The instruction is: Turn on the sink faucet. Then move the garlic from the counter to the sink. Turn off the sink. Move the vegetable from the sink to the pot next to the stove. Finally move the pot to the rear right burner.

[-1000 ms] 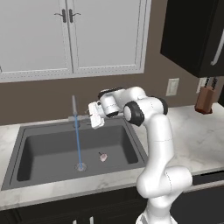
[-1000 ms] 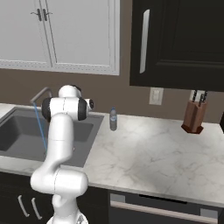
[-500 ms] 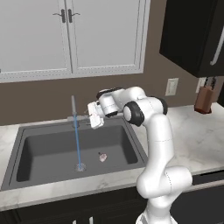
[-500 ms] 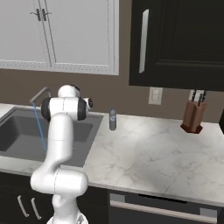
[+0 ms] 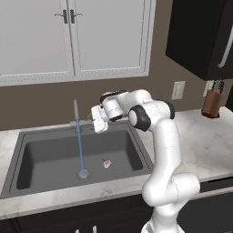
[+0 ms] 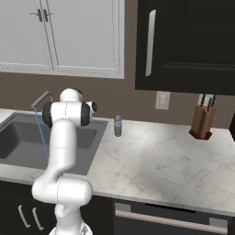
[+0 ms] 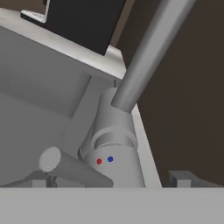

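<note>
Water runs in a thin blue stream [image 5: 80, 148] from the grey faucet [image 5: 76, 112] into the dark sink [image 5: 45, 152]. The garlic [image 5: 106, 164], small and pale, lies on the sink floor right of the drain. My gripper [image 5: 97, 124] hovers at the back rim of the sink, just right of the faucet base, and is open. In the hand view the faucet body [image 7: 117, 159] with its red and blue dots and the handle lever [image 7: 70, 167] sit between my wide-apart fingertips [image 7: 180, 177]. The spout [image 7: 148, 52] rises above. The same faucet [image 6: 41, 98] stands behind the arm.
A small bottle [image 6: 118, 125] stands on the marble counter [image 6: 151, 160] right of the sink. A knife block [image 6: 203, 122] stands at the far right against the wall. White cabinets [image 5: 68, 36] hang above the sink, dark ones [image 6: 188, 43] to the right.
</note>
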